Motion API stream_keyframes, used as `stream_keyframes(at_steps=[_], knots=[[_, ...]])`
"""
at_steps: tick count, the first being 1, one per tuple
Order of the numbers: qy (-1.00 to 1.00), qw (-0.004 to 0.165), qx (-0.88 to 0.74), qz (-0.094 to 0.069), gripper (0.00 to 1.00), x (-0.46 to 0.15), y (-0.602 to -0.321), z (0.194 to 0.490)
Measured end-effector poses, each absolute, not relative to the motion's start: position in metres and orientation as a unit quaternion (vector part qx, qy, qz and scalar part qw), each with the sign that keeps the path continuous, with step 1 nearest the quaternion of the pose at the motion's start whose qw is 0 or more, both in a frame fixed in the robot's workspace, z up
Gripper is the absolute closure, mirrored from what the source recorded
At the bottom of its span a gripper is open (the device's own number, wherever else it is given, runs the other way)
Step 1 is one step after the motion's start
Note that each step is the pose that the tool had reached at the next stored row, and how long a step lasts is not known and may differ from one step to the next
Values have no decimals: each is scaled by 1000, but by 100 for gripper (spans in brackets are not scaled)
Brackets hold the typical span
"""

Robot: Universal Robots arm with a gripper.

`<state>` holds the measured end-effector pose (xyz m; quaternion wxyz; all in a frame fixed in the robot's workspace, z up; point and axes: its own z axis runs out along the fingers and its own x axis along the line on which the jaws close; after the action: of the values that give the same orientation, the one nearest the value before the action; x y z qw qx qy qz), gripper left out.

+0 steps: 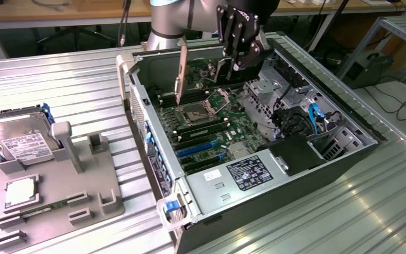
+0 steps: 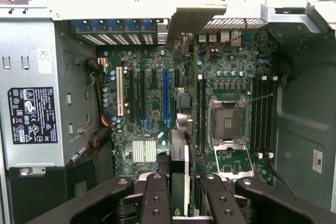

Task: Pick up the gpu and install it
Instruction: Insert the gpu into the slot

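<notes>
The gpu [image 1: 204, 66] hangs on edge over the open computer case [image 1: 136, 100], its green board facing the exterior camera. Its long silver bracket [image 1: 180, 74] points down toward the case's rear wall. My gripper [image 1: 237, 64] is shut on the card's far end, well above the motherboard [image 1: 203, 127]. In the wrist view the gpu [image 2: 179, 166] runs edge-on between my two black fingers [image 2: 156, 198], and my gripper [image 2: 184, 195] is over the board. The card's line lies just beside the blue expansion slot [image 2: 166, 95], toward the CPU socket [image 2: 228, 121].
A power supply [image 1: 249, 172] with a black label fills the near corner of the case, with drive cages and blue cables [image 1: 314, 119] at the exterior view's right. On the table at the left, a grey holder [image 1: 83, 206] carries a hard drive [image 1: 19, 140], a CPU [image 1: 19, 190] and a RAM stick [image 1: 44, 207].
</notes>
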<state>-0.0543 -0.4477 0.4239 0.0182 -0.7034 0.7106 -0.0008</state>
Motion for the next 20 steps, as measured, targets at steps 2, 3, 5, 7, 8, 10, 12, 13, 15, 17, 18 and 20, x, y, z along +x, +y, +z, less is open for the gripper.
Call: stream_keyframes(at_steps=[2, 3, 5, 7, 8, 10, 12, 13, 15, 17, 18, 20], knots=[[711, 18, -703, -1, 73, -54, -448, 423], [711, 18, -703, -1, 73, -54, -448, 422], [711, 18, -703, -1, 73, -54, -448, 420], [711, 18, -703, -1, 73, -54, -448, 418], [711, 18, -703, -1, 73, -54, -448, 418], [711, 18, -703, -1, 73, -54, -448, 417], [711, 18, -703, -1, 73, -54, -448, 416], [711, 18, -703, -1, 73, -54, -448, 415], [711, 18, -703, -1, 73, -54, -448, 414], [711, 18, -703, -1, 73, -54, -448, 412], [711, 18, -703, -1, 73, -54, -448, 412], [711, 18, -703, -1, 73, -54, -448, 409]])
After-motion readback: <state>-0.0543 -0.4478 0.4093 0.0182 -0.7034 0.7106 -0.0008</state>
